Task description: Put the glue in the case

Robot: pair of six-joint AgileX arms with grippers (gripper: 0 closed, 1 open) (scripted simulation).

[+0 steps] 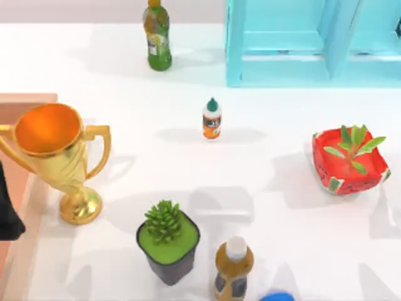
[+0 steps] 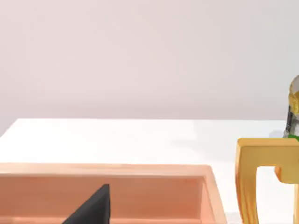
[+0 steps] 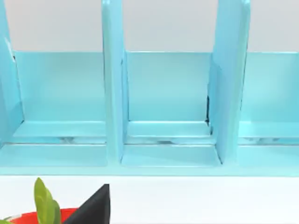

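The glue (image 1: 212, 119), a small white bottle with a dark green pointed cap and an orange-and-black label, stands upright mid-table with no gripper near it. The case (image 1: 28, 98), light tan wood with a salmon inside, lies along the table's left edge, partly behind a gold trophy. Its far wall (image 2: 107, 170) crosses the left wrist view. My left arm (image 1: 6, 213) is a dark shape over the case at the left edge, and a black part of my left gripper (image 2: 93, 207) hangs above the case's inside. My right gripper (image 3: 93, 205) faces the turquoise shelf.
A gold trophy (image 1: 59, 157) stands by the case. A tall green bottle (image 1: 156, 34) is at the back, with a turquoise shelf (image 1: 301, 44) at the back right. A red pot with a plant (image 1: 349, 160) sits right. A succulent (image 1: 168, 241) and an amber bottle (image 1: 234, 266) stand in front.
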